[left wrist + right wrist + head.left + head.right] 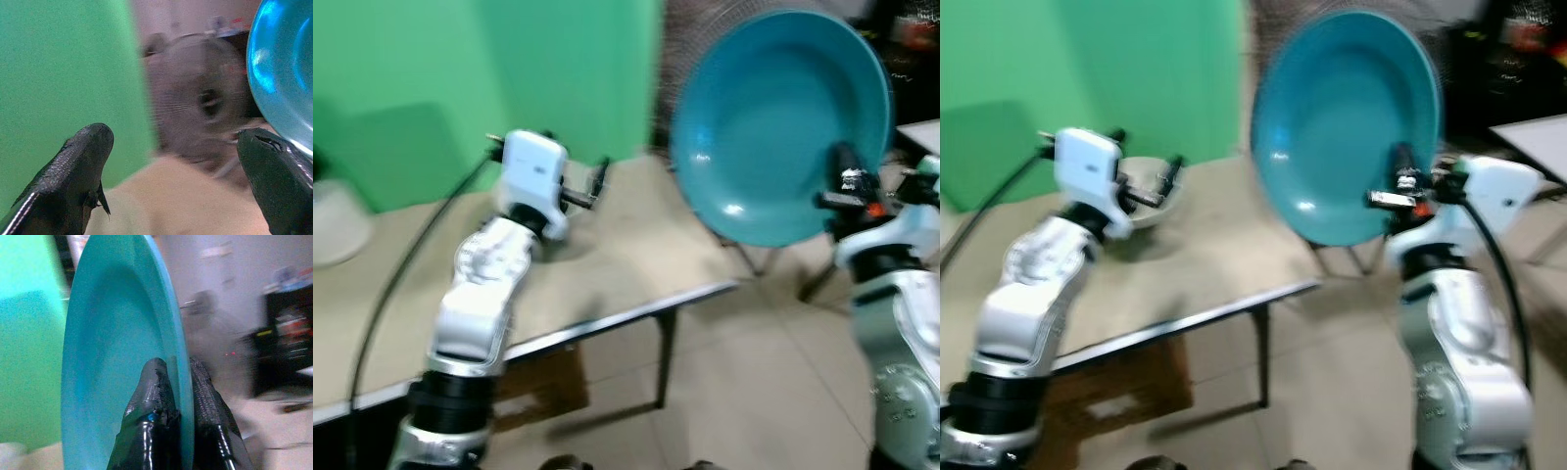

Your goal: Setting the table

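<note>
table (636, 284) taken as landmark. above its right end, off the edge: plate (773, 122), stood on its rim, pinched at the lower edge in the right gripper (178, 382) (one finger on each face). over the tabletop's middle: left gripper (171, 181), fingers spread. on the table just beyond it: bowl (1151, 191). behind the table: wall (460, 69).

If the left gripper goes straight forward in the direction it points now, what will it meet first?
Probably nothing close. The open left gripper points over the beige table toward a blurred grey round fan beyond it. The teal plate sits to one side of that line; depth is unclear.
</note>
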`<state>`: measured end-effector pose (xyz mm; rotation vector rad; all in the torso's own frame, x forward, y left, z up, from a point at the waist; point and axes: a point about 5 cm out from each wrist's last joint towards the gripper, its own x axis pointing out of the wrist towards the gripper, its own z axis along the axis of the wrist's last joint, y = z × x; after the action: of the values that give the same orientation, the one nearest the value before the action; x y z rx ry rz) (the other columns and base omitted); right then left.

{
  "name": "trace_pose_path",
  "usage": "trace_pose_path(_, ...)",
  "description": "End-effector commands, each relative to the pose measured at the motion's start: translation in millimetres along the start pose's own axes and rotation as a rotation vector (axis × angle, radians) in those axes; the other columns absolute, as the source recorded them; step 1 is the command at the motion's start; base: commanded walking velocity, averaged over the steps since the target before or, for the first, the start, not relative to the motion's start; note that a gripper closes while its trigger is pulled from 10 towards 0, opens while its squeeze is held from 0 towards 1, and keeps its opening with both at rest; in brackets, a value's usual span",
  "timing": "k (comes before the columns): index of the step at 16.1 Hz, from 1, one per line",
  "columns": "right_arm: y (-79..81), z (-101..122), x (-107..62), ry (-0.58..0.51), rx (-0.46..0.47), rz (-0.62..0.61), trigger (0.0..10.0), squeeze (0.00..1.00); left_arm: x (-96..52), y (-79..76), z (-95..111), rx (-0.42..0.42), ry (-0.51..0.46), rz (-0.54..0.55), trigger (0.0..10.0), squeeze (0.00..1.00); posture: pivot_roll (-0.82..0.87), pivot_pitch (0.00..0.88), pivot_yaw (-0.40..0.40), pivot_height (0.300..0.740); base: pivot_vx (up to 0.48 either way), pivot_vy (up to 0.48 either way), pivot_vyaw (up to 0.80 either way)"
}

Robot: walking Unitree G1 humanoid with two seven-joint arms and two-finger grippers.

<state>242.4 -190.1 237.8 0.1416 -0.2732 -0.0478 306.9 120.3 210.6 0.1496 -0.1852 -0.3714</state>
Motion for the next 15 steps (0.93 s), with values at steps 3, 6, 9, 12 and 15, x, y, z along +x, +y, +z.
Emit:
trace_pose_path(3,8.5,3,2.4,-0.025,0.009,0.044,10.0,0.00,-5.1,4.2,0,-0.057,0.024,0.009,10.0,0.00,0.01,0.000,-0.029,0.740,0.000,0.000,-0.79)
trace_pose_path(6,10.4,2,3.8,-0.021,0.011,0.057,10.0,0.00,-7.8,-1.2,-5,-0.050,0.060,-0.013,10.0,0.00,0.02,0.000,-0.038,0.740,0.000,0.000,-0.80)
trace_pose_path(9,11.3,2,2.5,-0.016,0.012,0.063,10.0,0.00,-9.9,-1.9,-5,-0.044,0.068,0.005,10.0,0.00,0.02,0.000,-0.044,0.740,0.000,0.000,-0.80)
trace_pose_path(12,11.6,1,1.6,-0.011,0.015,0.059,10.0,0.00,-19.1,12.6,-26,-0.041,0.238,0.127,10.0,0.00,0.02,0.000,-0.043,0.740,0.000,0.000,-0.80)
trace_pose_path(15,11.3,0,0.8,-0.007,0.015,0.054,10.0,0.00,-25.8,19.5,-40,-0.032,0.350,0.165,10.0,0.00,0.02,0.000,-0.039,0.740,0.000,0.000,-0.80)
